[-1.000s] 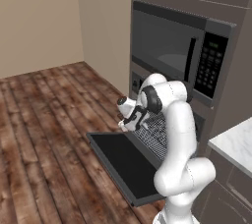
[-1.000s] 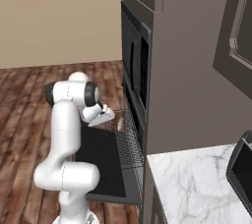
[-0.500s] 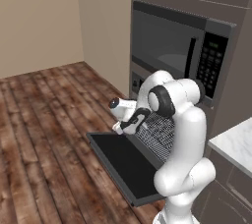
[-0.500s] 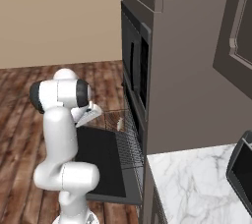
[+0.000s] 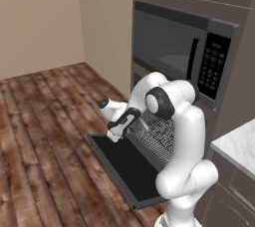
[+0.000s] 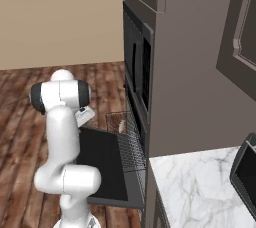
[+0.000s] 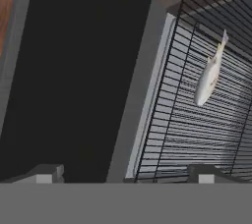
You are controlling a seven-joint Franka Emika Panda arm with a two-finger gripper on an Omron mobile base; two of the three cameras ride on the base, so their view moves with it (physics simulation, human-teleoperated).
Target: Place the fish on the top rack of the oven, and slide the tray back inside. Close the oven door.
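Note:
A small pale fish (image 7: 208, 74) lies on the top rack (image 7: 194, 125), a wire grid that is pulled out over the open oven door (image 7: 74, 70). In the left base view the rack (image 5: 158, 135) juts from the oven above the flat dark door (image 5: 128, 165). The fish (image 6: 121, 126) and rack (image 6: 126, 134) also show from the right. My gripper (image 5: 116, 132) hangs open and empty above the door's far side, to the left of the rack. In the hand view my gripper (image 7: 125, 173) has one fingertip (image 7: 47, 171) over the glass and one over the rack.
A microwave (image 5: 174, 52) sits directly above the oven. A marble counter (image 5: 239, 144) stands to the right of the oven column. Wooden floor (image 5: 45, 121) spreads out to the left and in front of the lowered door.
My hand has drawn back from the rack, out over the door and away from the oven. The fish stays on the rack and the jaws remain wide.

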